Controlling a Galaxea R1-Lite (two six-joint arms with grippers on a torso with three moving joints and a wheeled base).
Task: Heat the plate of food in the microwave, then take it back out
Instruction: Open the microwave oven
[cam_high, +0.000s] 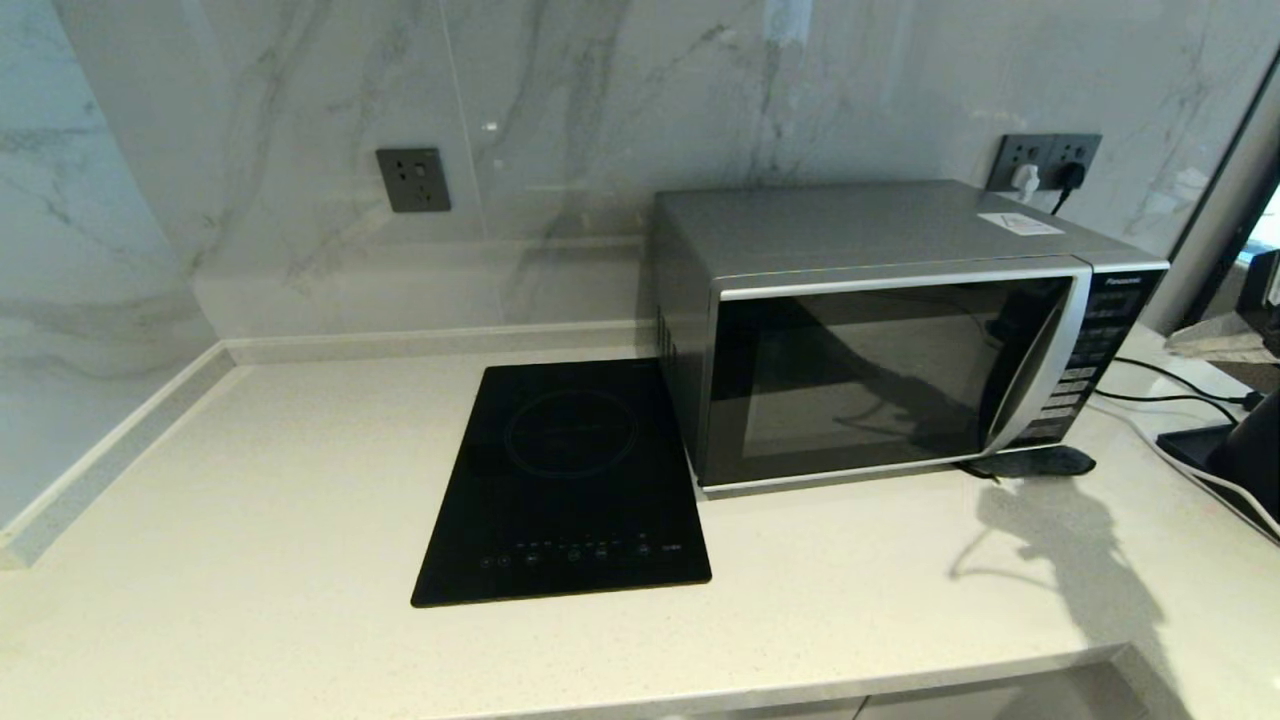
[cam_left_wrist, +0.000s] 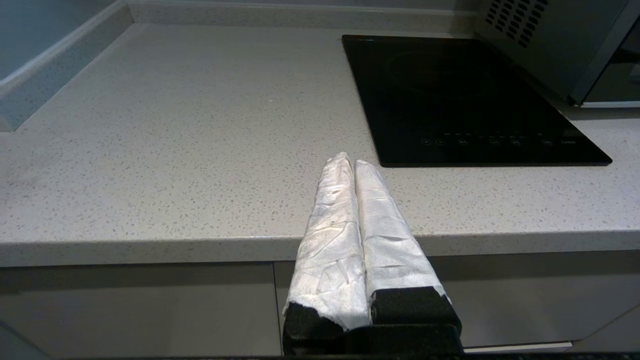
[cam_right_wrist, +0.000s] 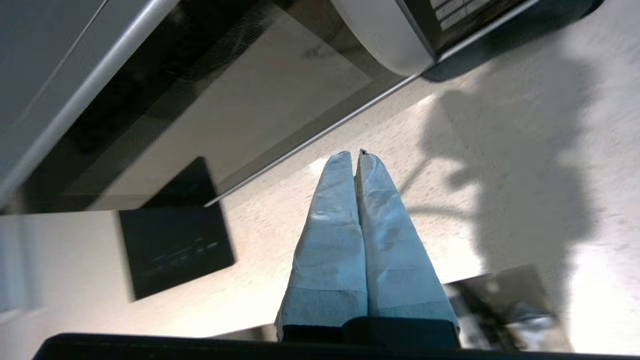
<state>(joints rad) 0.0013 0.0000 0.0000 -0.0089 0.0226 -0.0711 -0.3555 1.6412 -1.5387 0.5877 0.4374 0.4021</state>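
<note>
One silver-grey microwave (cam_high: 880, 330), door closed, and one black glass cooktop (cam_high: 565, 485) stand on the pale speckled surface (cam_high: 250, 520); left hand (cam_left_wrist: 348, 161) and right hand (cam_right_wrist: 352, 156) are both closed, empty.

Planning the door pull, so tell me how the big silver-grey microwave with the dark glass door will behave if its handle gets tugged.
The silver-grey box microwave looks bulky and probably heavy, so it should mostly stay put. It sits flat on the smooth speckled white countertop, so a hard tug might slide it slightly. Its plugged-in black cable could limit travel.
</note>
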